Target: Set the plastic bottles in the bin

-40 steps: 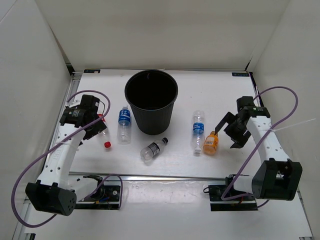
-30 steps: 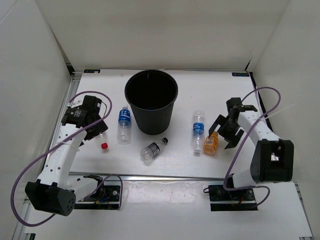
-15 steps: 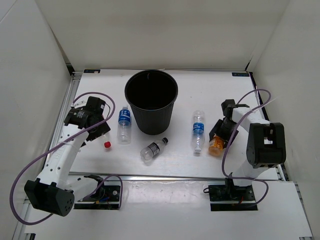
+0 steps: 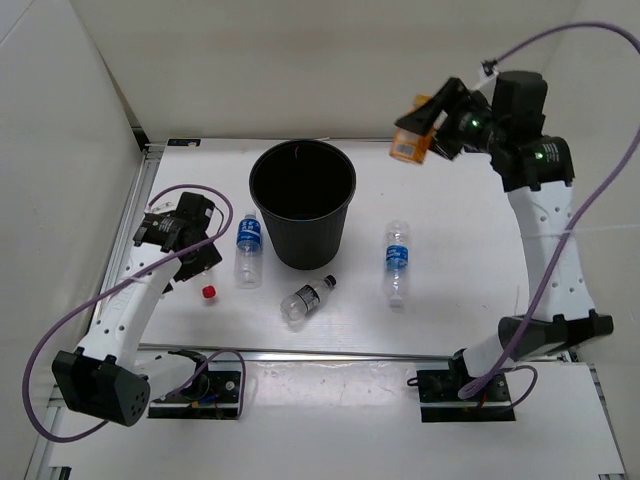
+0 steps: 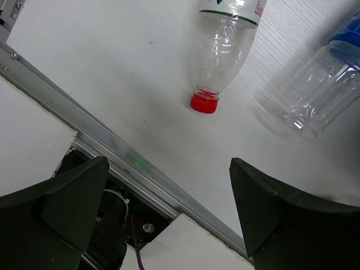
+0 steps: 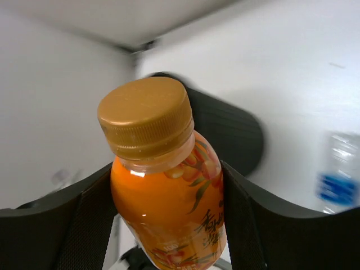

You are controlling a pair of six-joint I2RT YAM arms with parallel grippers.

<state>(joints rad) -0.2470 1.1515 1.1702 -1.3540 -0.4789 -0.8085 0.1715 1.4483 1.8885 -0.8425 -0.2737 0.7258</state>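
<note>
- Right pincer (image 4: 425,128) is clamped on the orange bottle (image 4: 410,143). In the wrist view its fingers (image 6: 79,225) hold the body on both sides and the cap stands free above them.
- The bottle is held high off the desk (image 4: 460,290), tilted, and not yet over the bin (image 4: 300,250).
- In the top view the bin's mouth lies toward 8 o'clock from the bottle. My call: travel that way until the bottle is over the middle of the mouth, not the rim.
- The bin is much wider than the bottle, so aim is forgiving. I'd still drop lower before letting go, so it can't glance off the rim.
- Left pincer (image 5: 167,166) is apart and grips nothing. It sits low over the desk at 9 o'clock of the bin.
- The red-capped bottle (image 5: 225,50) lies under it, cap toward it.
- On the desk around the bin:
  - blue-label bottle (image 4: 248,250) at 8 o'clock
  - dark-label bottle (image 4: 305,298) at 6 o'clock
  - second blue-label bottle (image 4: 397,262) at 4 o'clock
- Keep the carry above them.
</note>
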